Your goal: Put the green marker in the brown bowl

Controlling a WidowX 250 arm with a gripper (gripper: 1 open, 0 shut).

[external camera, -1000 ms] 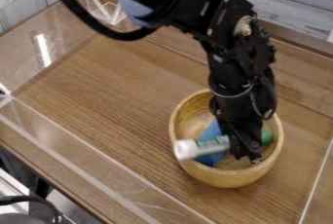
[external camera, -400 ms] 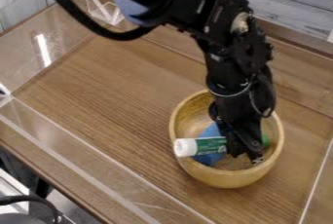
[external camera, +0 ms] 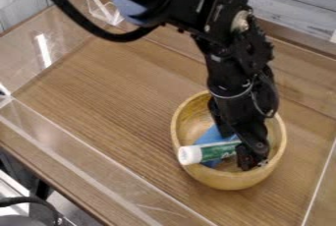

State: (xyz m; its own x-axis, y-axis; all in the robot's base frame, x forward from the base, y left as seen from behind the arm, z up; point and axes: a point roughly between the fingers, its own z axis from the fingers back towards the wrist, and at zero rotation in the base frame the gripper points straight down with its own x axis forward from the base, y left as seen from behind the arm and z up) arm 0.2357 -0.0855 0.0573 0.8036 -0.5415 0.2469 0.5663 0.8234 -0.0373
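A wood-grained tabletop [external camera: 112, 102] filled most of the view, its near edge slanting from the left side down toward the bottom. Pale, glossy streaks of light lay over its left part and along its near side, where I stood looking down on it.

A black robot arm [external camera: 210, 19] came in from the top, with a bluish-white section near its upper left and exposed joints farther down. A thick black cable [external camera: 79, 12] looped off to its left, over the far part of the tabletop. Behind, at the upper right, I could see whitish boards [external camera: 300, 14] with visible grain.

The bowl [external camera: 192, 174], round and light brown with a thick rim, sat upright on the tabletop, to the right of the middle of the view and toward the near side. The arm reached down over its far rim.

The dark gripper [external camera: 250, 157] was low inside the bowl, toward its right half, pointing downward. It overlapped the marker from where I stood, and I could not tell whether its fingers were clenched around the marker or had released it.

The marker [external camera: 207, 152] was at the bowl, lying slantwise, its white end to the left, over the left part of the rim, and its green label farther right. Its right portion was hidden behind the gripper. Beside the marker, a blue block [external camera: 210, 135] lay inside the bowl, partly covered by the marker and the gripper.
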